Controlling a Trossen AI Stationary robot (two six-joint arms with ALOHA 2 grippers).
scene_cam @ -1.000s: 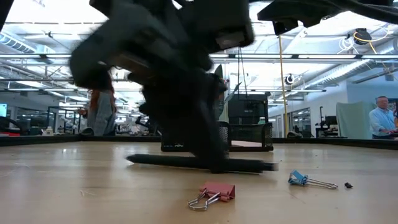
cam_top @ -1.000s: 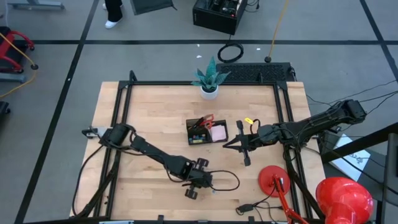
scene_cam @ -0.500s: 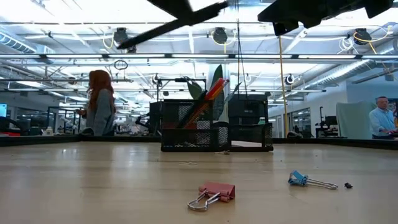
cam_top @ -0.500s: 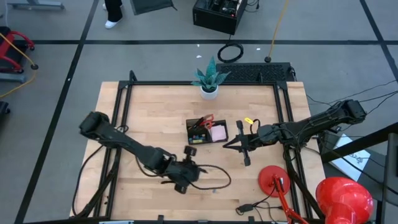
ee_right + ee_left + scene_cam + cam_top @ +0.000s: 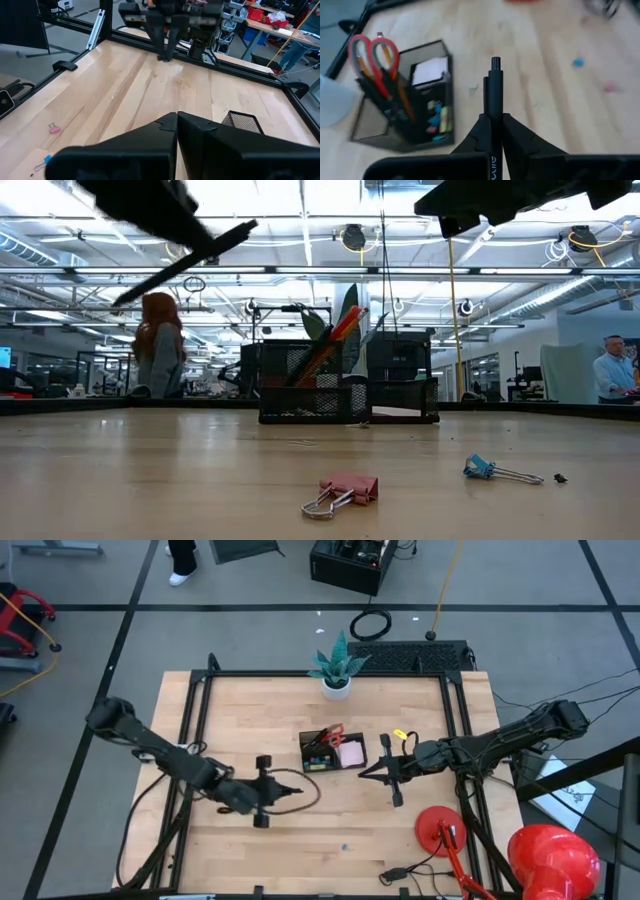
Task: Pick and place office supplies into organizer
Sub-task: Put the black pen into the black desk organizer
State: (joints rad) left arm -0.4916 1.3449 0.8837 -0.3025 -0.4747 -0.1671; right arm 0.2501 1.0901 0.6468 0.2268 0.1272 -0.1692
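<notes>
My left gripper (image 5: 494,120) is shut on a black pen (image 5: 492,85) and hovers over the table's left middle (image 5: 270,792), to the left of the organizer. The organizer (image 5: 333,752) is a black mesh tray near the table's centre. In it stand red-handled scissors (image 5: 372,55), an orange pencil and dark pens, with a pale sticky-note pad (image 5: 432,71) in a side compartment. A pink clip (image 5: 345,488) and a blue clip (image 5: 482,468) lie on the table near the front edge. My right gripper (image 5: 385,772) waits shut, just right of the organizer. My left gripper pinches the pen's barrel (image 5: 493,107) between its two fingers. One capped end (image 5: 495,62) sticks out past the fingertips, and the pen runs on back between the fingers. The pen is lifted clear of the table and slants in the air (image 5: 190,258).
A white plant pot (image 5: 336,686) stands at the far edge behind the organizer. A red round lamp base (image 5: 440,830) and cables sit at the near right. A black frame rail (image 5: 75,30) runs around the table. People show in the room beyond.
My left gripper has risen from the table near the front edge and swung toward the left edge and a little farther back, tipping up as it went. The black pen, which lay flat on the wood, now hangs slanted and clear of it.
</notes>
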